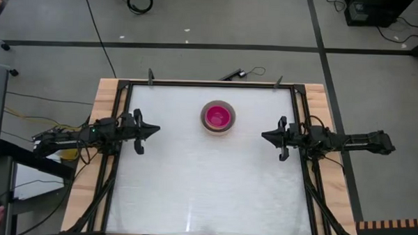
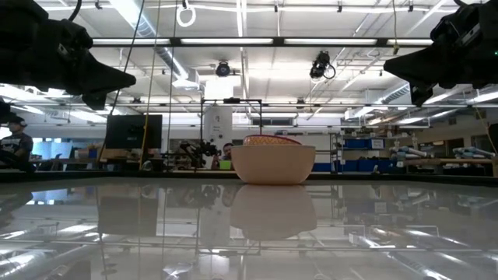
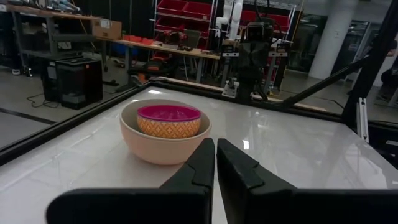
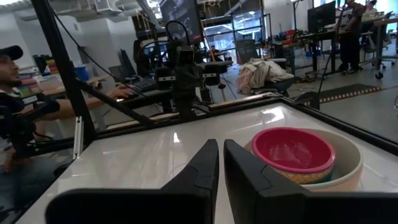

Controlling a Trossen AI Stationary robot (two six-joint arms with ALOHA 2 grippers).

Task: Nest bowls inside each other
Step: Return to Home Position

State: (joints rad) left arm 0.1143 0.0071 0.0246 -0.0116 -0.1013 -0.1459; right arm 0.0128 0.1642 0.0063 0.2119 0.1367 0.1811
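A red-magenta bowl (image 1: pixel 218 116) sits nested inside a beige bowl (image 1: pixel 208 126), which stands on the white table toward its far middle. In the left wrist view the magenta bowl (image 3: pixel 168 120), patterned orange on its outer wall, rests within the beige bowl (image 3: pixel 163 145). The right wrist view shows the magenta bowl (image 4: pixel 293 151) in the beige bowl (image 4: pixel 348 163) too. My left gripper (image 1: pixel 155 130) hovers shut at the table's left edge, pointing level toward the centre. My right gripper (image 1: pixel 264 135) hovers shut at the right edge, facing it. Neither touches anything.
A black frame (image 1: pixel 210 85) runs round the white table top. Wooden boards (image 1: pixel 107 93) border it left and right. Bare table (image 1: pixel 206 187) lies between and in front of the arms. A person (image 4: pixel 18 87) shows beyond the table in the right wrist view.
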